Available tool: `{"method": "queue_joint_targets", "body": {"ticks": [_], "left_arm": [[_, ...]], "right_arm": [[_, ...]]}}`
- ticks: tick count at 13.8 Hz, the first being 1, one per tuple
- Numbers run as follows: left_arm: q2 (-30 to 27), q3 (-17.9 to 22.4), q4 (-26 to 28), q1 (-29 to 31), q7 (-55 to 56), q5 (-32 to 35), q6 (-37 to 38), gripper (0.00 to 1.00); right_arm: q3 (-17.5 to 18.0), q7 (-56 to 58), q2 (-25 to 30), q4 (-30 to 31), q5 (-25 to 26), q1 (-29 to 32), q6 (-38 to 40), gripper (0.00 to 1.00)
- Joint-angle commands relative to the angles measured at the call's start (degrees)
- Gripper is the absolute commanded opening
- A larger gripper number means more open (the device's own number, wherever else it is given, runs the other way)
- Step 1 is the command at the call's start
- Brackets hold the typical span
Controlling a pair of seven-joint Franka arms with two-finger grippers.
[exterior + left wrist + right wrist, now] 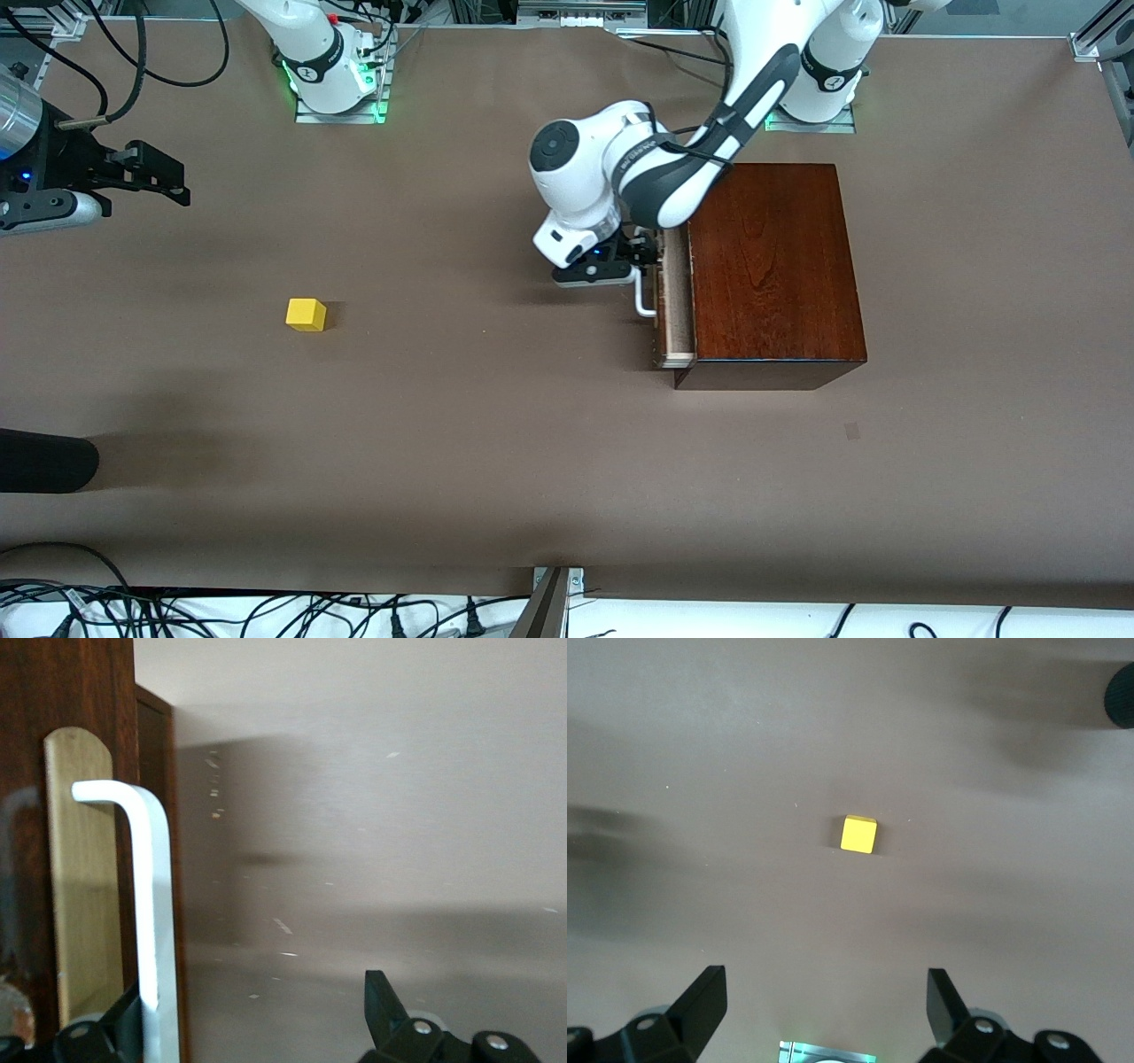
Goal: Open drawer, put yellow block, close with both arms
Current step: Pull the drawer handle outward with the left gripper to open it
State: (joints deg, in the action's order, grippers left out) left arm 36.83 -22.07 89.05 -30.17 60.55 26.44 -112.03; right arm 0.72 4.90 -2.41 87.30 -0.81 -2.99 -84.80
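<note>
Where cables trail, brown table (496,461)

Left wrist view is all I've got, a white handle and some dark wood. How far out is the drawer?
Observer: The drawer is only slightly out of the wooden box, a pale strip showing in the front view.
Operator: Where's the yellow block?
Observer: The yellow block sits on the table toward the right arm's end, apart from the box.
Operator: And the right gripper?
Observer: The right gripper is open, up over the table with the block in its wrist view below it.
</note>
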Motion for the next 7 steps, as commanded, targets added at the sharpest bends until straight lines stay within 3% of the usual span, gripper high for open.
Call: {"method": "queue_joint_targets", "body": {"ticks": [1, 7], "left_arm": [[3.42, -0.08, -5.90, -2.17, 0.80, -1.74, -1.78, 1.00], [3.86, -0.08, -5.99, -2.26, 0.54, -2.18, -6.45, 1.00]], "right_arm": [[0.25, 0.81, -0.93, -2.66, 0.19, 0.10, 0.52, 1.00], [0.16, 0.64, -3.30, -2.66, -0.34, -0.35, -2.64, 1.00]]}}
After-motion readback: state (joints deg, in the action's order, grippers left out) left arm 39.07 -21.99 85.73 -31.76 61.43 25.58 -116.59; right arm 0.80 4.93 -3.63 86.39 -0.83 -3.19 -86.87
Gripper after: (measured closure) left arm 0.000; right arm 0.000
